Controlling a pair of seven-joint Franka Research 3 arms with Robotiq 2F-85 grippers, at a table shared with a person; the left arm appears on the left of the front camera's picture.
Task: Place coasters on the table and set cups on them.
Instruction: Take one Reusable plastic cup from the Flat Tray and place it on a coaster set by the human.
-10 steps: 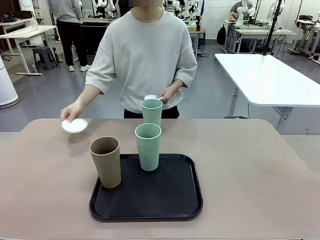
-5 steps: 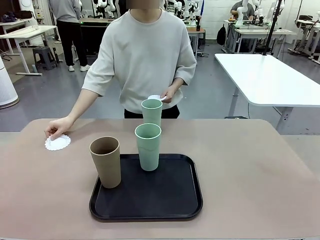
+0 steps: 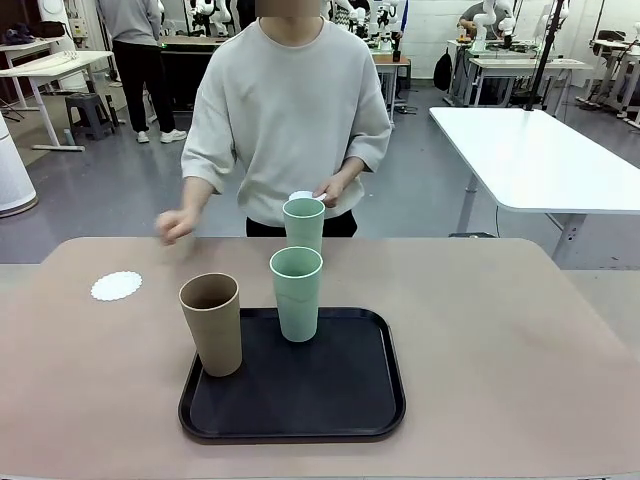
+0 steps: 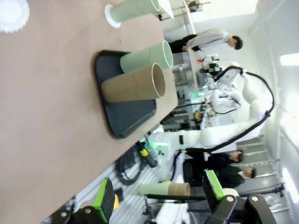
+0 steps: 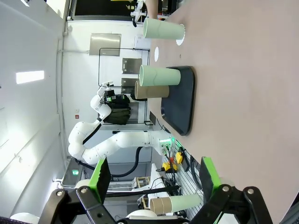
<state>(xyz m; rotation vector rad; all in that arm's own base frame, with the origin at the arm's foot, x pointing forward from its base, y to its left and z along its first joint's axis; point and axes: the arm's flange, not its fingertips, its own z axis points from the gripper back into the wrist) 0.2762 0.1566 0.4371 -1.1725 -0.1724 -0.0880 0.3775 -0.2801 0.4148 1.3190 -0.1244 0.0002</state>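
A white lacy coaster (image 3: 116, 286) lies flat on the tan table (image 3: 500, 330) at its far left, also visible as coaster (image 4: 11, 14) and coaster (image 5: 156, 53). The person's hand (image 3: 175, 226) hovers beyond it. Their other hand holds more coasters (image 3: 303, 196). One mint cup (image 3: 303, 225) stands on the table on a coaster (image 4: 108, 16). A second mint cup (image 3: 296, 293) and the tan cup (image 3: 212, 323) stand on the black tray (image 3: 300, 400). My left gripper (image 4: 158, 193) and right gripper (image 5: 155, 173) are open, off the near table edges, holding nothing.
The person stands at the table's far edge. A white table (image 3: 540, 160) and other furniture stand behind. Bare tabletop lies right of the tray and in front of the lone coaster.
The person lowered a coaster onto the table's far left, let go of it, and drew that hand back up toward their body. Cups and tray have not moved.
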